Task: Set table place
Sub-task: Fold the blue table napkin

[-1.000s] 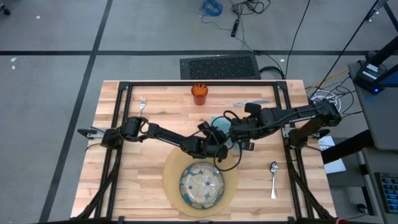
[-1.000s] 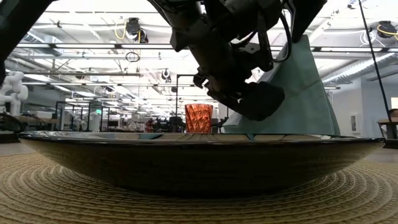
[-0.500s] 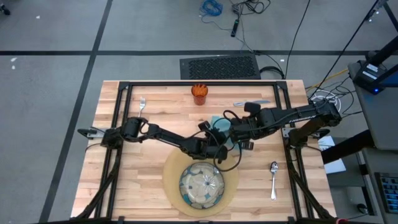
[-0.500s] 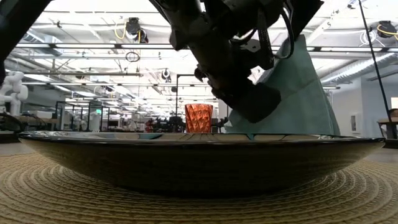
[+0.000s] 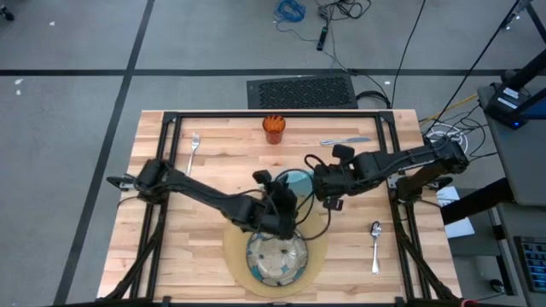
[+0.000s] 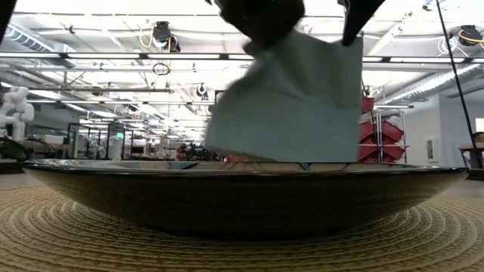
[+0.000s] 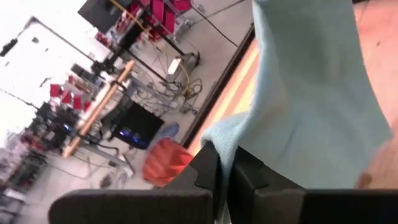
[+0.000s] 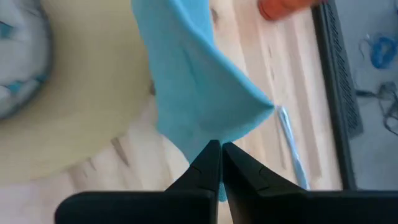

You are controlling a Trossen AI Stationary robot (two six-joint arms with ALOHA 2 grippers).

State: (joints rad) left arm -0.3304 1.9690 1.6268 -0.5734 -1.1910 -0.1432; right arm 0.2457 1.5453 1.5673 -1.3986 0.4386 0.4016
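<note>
The teal napkin hangs as a spread sheet between my two grippers, above the table's middle, just beyond the round tan mat and the blue-green dish. My left gripper is shut on one upper corner. My right gripper is shut on the other. The dish's rim hides the napkin's lower edge in the low view. The orange cup stands at the far edge. Fork, knife and spoon lie flat on the wood. My left gripper pinches the napkin's upper corner between its two fingers, coming at it almost level from the table's left. The cloth hangs below and spreads away from the fingers. My right gripper pinches the other upper corner between its fingers, slanting down from the table's right. The cloth hangs below it.
The black metal frame runs along the table's far, left and right sides. Bare wood lies left of the mat and between the mat and the spoon. Cables loop around both wrists above the table's middle.
My left gripper has taken hold of the napkin and gone up. The napkin, which stood as a narrow peak hanging from my right gripper, is now lifted and spread wide between both grippers.
</note>
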